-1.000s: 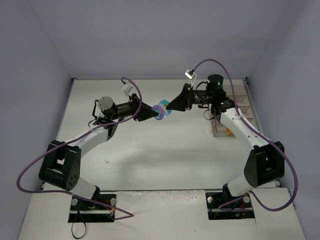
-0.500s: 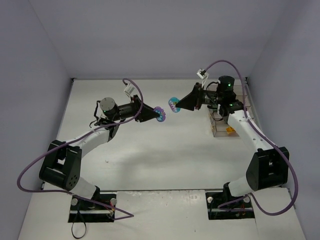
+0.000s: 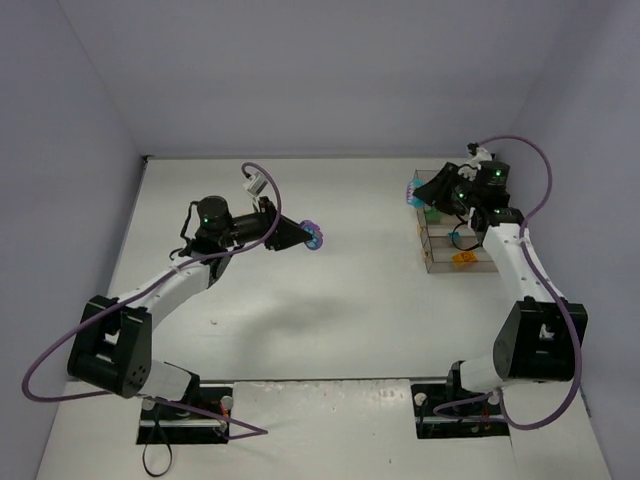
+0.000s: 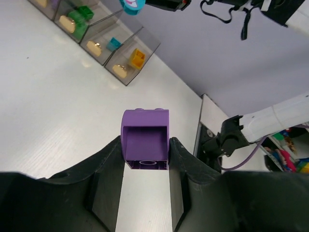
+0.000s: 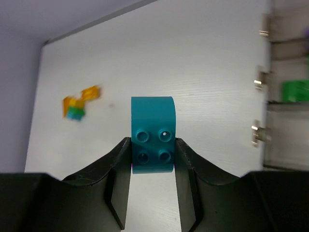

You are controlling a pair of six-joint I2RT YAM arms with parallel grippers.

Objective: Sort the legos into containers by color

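Pale lilac walls are closing in on three sides of the white table [image 3: 330, 300], and its right edge is running just beside the containers [image 3: 470, 240], so that side is looking tight. A broad stretch of tabletop is lying between the two arms.

From overhead the left arm [image 3: 160, 285] is reaching toward the middle, while the right arm [image 3: 520, 260] is folding back toward the right wall and covering part of the bin row. The containers [image 4: 96, 34] are running off the top left corner of the left wrist view, so the last bin is cut off. I am making out an orange brick [image 4: 137, 58], a teal brick [image 4: 114, 44] and a green brick [image 4: 79, 14], each in its own bin.

The left gripper [image 4: 145, 150] is clenching a purple brick [image 4: 145, 133] between nearly closed fingers, hollow underside facing the camera, well apart from the bins. The right gripper [image 5: 152, 145] is pinching a rounded teal lego [image 5: 152, 130], studs showing, at the far end of the row. I cannot tell whether it is over a bin or just beside one.

Far off in the right wrist view, a blurred orange-and-teal cluster [image 5: 77, 106] is lying on the table, too smeared to count.
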